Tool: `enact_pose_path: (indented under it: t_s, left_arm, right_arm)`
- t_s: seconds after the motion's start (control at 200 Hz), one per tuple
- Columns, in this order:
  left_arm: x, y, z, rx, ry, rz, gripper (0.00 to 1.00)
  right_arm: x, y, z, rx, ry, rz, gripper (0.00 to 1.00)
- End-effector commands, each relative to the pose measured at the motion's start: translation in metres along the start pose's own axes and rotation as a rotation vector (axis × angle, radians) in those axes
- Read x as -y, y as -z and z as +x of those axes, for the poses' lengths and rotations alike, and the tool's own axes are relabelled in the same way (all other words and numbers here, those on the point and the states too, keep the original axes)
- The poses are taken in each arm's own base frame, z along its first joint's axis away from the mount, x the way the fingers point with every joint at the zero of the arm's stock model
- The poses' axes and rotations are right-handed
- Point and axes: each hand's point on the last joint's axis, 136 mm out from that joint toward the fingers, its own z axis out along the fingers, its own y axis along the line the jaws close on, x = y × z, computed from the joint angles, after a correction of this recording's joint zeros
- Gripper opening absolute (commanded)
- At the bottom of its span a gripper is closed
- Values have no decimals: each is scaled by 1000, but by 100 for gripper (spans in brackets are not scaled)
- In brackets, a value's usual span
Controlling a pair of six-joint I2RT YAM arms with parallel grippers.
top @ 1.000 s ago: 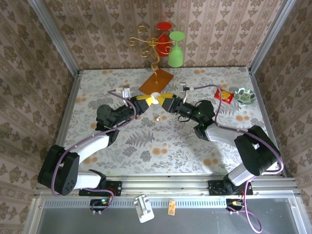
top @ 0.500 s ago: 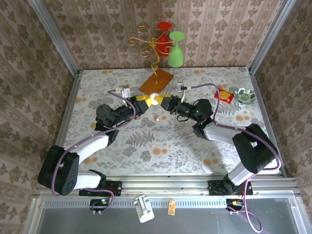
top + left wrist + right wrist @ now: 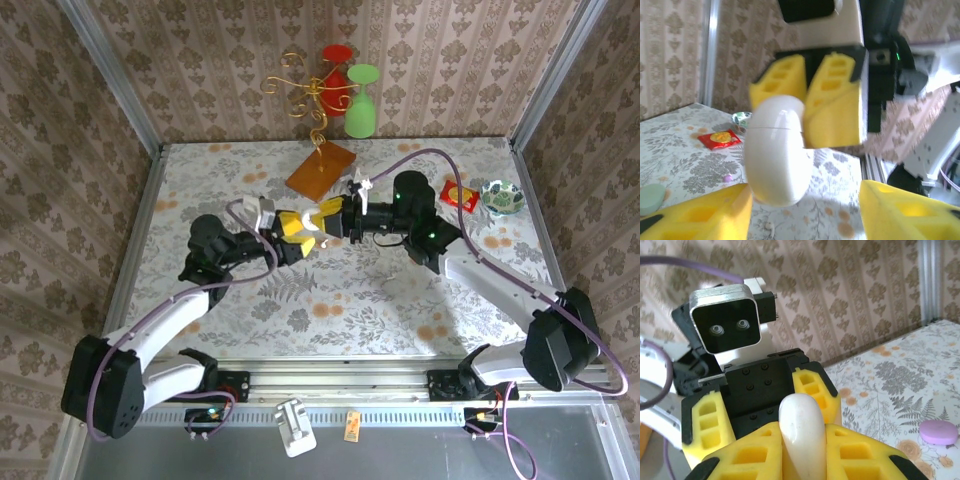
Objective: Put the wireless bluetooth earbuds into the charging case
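Top view: just this side of the orange board (image 3: 322, 168), the right pincer (image 3: 332, 214) clenches the white case (image 3: 313, 230) in mid-air, likely presenting it. The left pincer (image 3: 300, 236) stands released beside it, and a small white thing lies on the table (image 3: 330, 300) just nearer.

Left wrist view: its fingers (image 3: 700, 215) gape, clear of the case.

Right wrist view: fingers (image 3: 860, 455) pinch the case edgewise. I cannot tell where the earbuds are.

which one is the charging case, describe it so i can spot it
Start at the middle of the flowered table, where the two arms meet tip to tip. The case is the smooth white pebble pinched between the yellow fingers of the right hand. Unlike the blocky fingers around it, it is white, rounded and has a thin seam across it.
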Motion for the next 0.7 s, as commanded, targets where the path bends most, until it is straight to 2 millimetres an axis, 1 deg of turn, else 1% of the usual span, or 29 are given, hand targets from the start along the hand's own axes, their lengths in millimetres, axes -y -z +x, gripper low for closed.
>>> enact_pose_path:
  t_s: [0.0, 0.14, 0.285, 0.35, 0.425, 0.505, 0.54, 0.62, 0.67, 0.695]
  left_arm:
    - [20, -4, 14, -68, -96, 86, 54]
    - [26, -9, 13, -64, -78, 126, 47]
    - [27, -12, 10, -48, -58, 159, 34]
    - [29, -13, 9, -42, -54, 176, 27]
    - [30, -14, 10, -39, -49, 188, 21]
    - [31, -14, 10, -34, -54, 195, 20]
    - [31, -14, 11, -34, -56, 196, 17]
    - [31, -14, 11, -32, -62, 196, 7]
    - [32, -14, 11, -29, -69, 199, 4]
    - [33, -13, 10, -27, -77, 202, 2]
  right_arm:
    - [-23, 5, 27, -152, 67, -88, 8]
    - [-32, 5, 30, -186, 101, -110, 7]
    - [-38, 4, 29, -188, 115, -130, 5]
    - [-38, 5, 30, -192, 115, -129, 4]
    - [-39, 5, 29, -190, 120, -127, 4]
    - [-40, 6, 28, -185, 125, -124, 5]
    - [-40, 7, 27, -183, 127, -120, 4]
    - [-39, 8, 27, -181, 131, -109, 7]
    - [-37, 8, 26, -180, 131, -93, 13]
    - [-36, 8, 26, -178, 129, -86, 17]
